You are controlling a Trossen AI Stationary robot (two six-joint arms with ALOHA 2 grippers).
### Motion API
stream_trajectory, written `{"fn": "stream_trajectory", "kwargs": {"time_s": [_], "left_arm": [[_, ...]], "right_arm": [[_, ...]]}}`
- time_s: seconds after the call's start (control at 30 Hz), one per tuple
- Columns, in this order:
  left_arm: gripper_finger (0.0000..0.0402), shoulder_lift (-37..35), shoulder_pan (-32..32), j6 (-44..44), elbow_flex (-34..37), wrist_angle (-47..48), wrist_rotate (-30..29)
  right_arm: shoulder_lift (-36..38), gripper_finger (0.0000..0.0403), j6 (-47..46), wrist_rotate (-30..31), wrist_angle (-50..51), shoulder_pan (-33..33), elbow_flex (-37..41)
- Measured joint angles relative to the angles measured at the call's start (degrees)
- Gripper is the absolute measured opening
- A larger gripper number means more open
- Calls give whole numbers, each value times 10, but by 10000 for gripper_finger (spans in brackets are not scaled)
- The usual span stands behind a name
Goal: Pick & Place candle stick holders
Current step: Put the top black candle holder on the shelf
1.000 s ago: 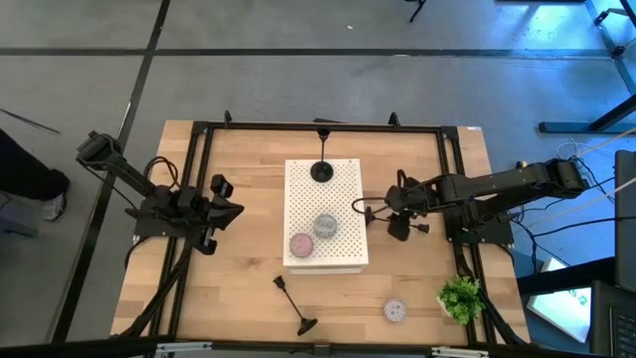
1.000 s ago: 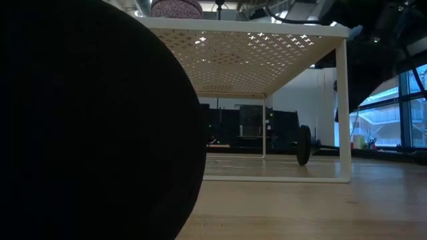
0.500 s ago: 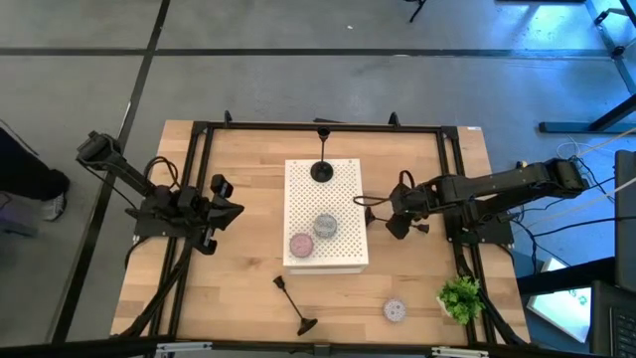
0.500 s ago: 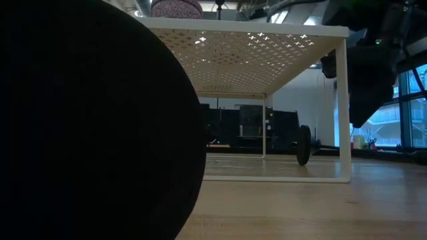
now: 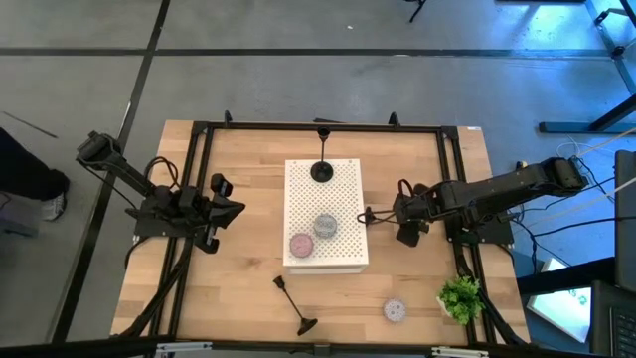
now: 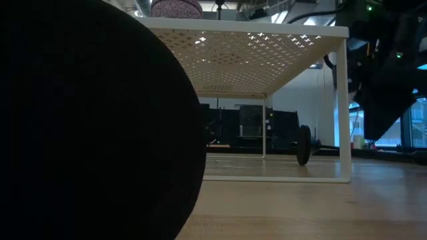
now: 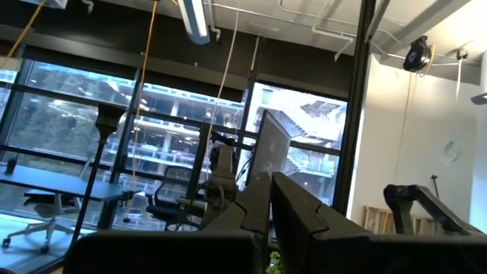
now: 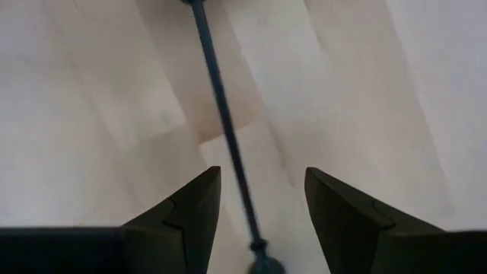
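A black candle stick holder lies on the wood right of the white board; its thin stem runs between the fingers of my open right gripper, which points down above it without touching. Its round base stands on edge. On the board stand another black holder, a grey puck and a pink puck. A third holder and a lavender puck lie near the front edge. My left gripper waits shut left of the board.
A small green plant stands at the front right corner. A black frame runs round the table. In the low view the near holder's base blocks the left half, and my right arm hangs at the upper right.
My right gripper has sunk toward the lying holder's stem and tipped a little more downward, coming into the low view from the upper right. Its fingers have stayed open. The holder has not moved.
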State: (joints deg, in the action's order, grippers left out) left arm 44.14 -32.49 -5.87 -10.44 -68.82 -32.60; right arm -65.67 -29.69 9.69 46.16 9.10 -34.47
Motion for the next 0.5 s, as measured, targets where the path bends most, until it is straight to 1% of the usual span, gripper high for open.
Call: {"fn": "stream_trajectory", "kwargs": {"time_s": [0.1,0.2,0.4,0.5], "left_arm": [[6,0,0,0,0,0,0],[6,0,0,0,0,0,0],[6,0,0,0,0,1,0],[6,0,0,0,0,1,0]], "right_arm": [[0,195,17,20,-5,0,0],[0,195,19,26,-16,0,0],[0,195,21,-16,-61,0,0],[-4,195,22,-9,-57,0,0]]}}
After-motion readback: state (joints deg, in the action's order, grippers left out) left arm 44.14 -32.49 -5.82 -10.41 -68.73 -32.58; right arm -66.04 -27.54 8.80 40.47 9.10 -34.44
